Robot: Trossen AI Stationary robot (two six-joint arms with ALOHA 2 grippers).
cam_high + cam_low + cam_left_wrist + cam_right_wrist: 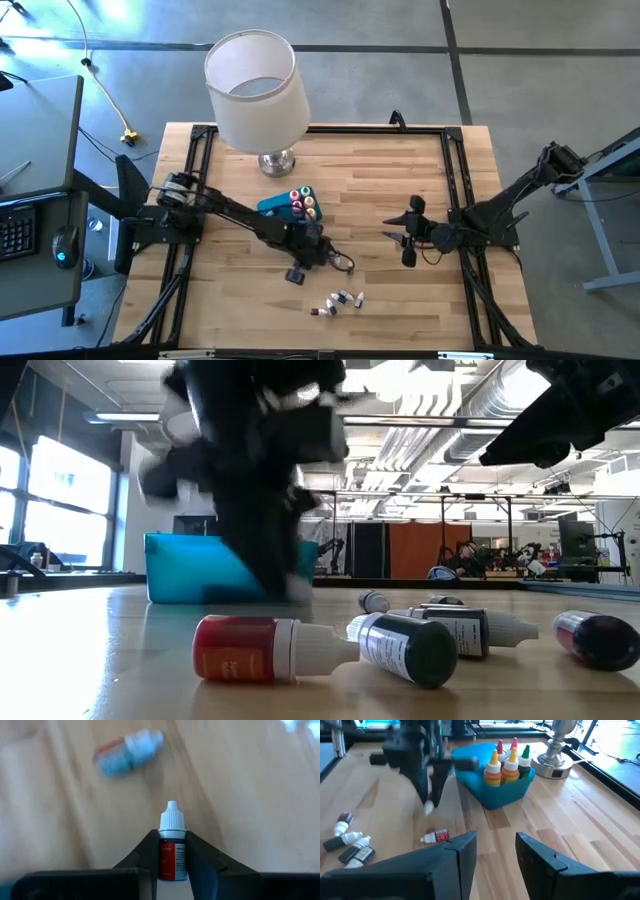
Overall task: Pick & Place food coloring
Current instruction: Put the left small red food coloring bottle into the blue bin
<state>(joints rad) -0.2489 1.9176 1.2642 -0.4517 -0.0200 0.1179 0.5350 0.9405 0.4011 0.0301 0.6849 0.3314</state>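
Two dark fingers (pixel 150 852) of the left gripper (pixel 172 857) are closed tight on a small red dropper bottle (pixel 172 857), white cap pointing out ahead of them over the wood. From where I stand that gripper hangs near the middle of the table (pixel 400 310), just beside the blue tray (pixel 275 205), where several orange, yellow, red and green bottles (pixel 507 762) already stand upright. One more red bottle (pixel 435 836) lies on its side close by, and a loose cluster of bottles (pixel 338 300) rests nearer the front edge. The right gripper (pixel 495 850) waits well apart on its own side, fingers spread and empty. My worry is the grip: the bottle is pinched along its body, but it could still pivot or slip out.
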